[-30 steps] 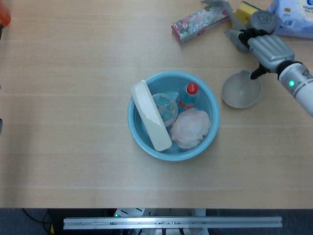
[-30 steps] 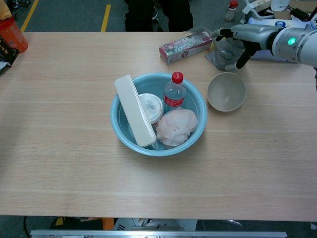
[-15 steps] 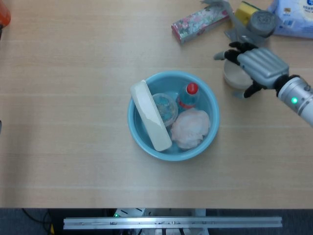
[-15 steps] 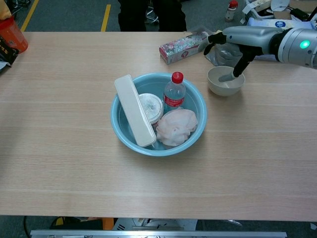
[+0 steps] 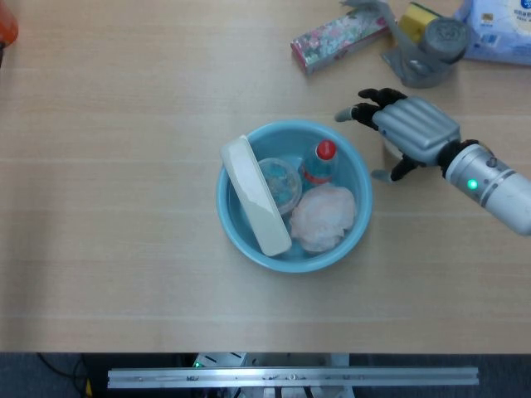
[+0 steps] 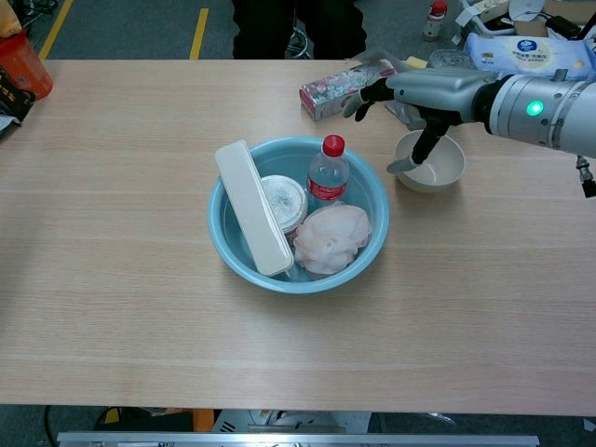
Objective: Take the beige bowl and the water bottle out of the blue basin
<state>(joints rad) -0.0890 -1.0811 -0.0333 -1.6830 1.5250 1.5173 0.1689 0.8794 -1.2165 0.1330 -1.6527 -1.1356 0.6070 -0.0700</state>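
We see a round light blue plastic basin point(image 5: 241, 224) point(image 6: 228, 250) sitting in the middle of the pale wooden table point(image 5: 124, 124) point(image 6: 112, 279). Inside it stands a clear plastic water bottle with a red cap point(image 5: 320, 162) point(image 6: 328, 172), upright near the back right wall. Beside the bottle there is a long cream plastic box point(image 5: 255, 207) point(image 6: 252, 207) leaning on the left rim, a small round tub with a pale lid point(image 5: 280, 184) point(image 6: 282, 200) between the box and the bottle, and a soft pink crumpled cloth point(image 5: 323, 215) point(image 6: 328, 238) at the front right. The small round beige bowl point(image 5: 387, 149) point(image 6: 436, 165) is out of the basin and sits on the table just to the right of it. Our right hand point(image 5: 406, 133) point(image 6: 424, 93) hangs over the bowl, palm down, with its fingers point(image 5: 358, 110) point(image 6: 358, 101) spread wide and pointing toward the basin, and it holds nothing. The thumb reaches down toward the bowl, but we cannot tell if it touches. We cannot see our left hand. Farther back on the table lie a long flowery box point(image 5: 338, 35) point(image 6: 346, 88), a grey crumpled thing point(image 5: 425, 50), and a blue and white pack of wipes point(image 5: 498, 29) point(image 6: 526, 51).
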